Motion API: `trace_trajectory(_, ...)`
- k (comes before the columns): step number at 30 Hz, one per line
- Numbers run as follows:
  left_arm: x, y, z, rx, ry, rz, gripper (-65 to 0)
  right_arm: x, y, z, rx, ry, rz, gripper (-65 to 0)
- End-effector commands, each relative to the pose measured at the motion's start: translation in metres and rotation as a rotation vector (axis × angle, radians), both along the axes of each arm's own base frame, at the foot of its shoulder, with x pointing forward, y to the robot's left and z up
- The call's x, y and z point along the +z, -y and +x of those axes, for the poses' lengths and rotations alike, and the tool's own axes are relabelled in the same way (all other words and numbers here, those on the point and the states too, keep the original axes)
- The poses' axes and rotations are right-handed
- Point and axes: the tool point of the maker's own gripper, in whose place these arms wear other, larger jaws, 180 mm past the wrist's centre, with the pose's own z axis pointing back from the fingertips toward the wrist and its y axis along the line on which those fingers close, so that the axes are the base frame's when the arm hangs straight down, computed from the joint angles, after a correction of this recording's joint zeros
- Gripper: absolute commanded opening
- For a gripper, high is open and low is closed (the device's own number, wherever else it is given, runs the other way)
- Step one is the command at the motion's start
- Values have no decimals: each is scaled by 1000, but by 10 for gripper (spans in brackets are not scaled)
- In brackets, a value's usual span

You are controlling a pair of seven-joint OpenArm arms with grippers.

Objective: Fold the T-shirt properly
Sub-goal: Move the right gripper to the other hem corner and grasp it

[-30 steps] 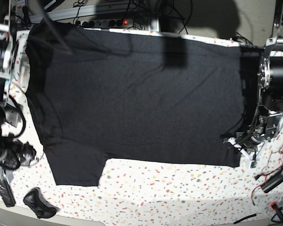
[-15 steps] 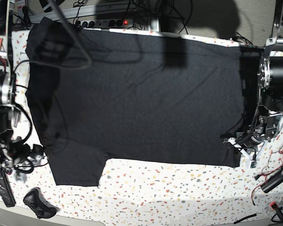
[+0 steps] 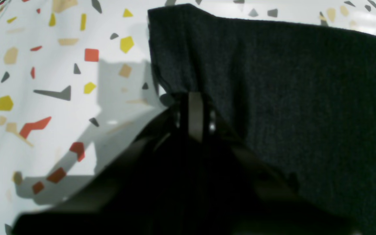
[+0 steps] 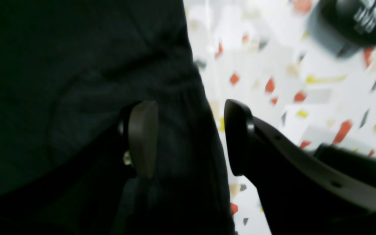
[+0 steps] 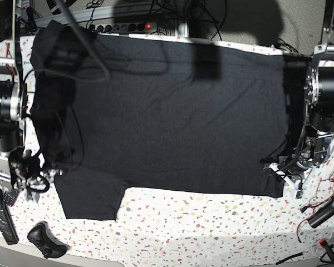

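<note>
While our left gripper (image 3: 194, 114) pinches the hem corner of the shirt (image 5: 172, 117) spread flat on the tabletop (image 5: 211, 228), our right gripper (image 4: 191, 137) straddles its shoulder edge spread wide, so next we judge it must close.

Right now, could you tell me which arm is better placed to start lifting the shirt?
Left: the left gripper is already shut on the T-shirt hem corner; the right gripper only straddles the edge, open.

Speckled tabletop (image 5: 211, 222), power strip (image 5: 128, 26)
</note>
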Motion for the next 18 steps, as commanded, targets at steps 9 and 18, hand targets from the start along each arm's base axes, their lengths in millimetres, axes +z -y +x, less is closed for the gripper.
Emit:
trace_trajectory(9,4,-4,2,-7,-18,20,-650,5,8,4,-9,36,-15,-372)
trace_trajectory(18,10,-2,8,34,23,-40,-650,13,15,16,28,111,-75,-650)
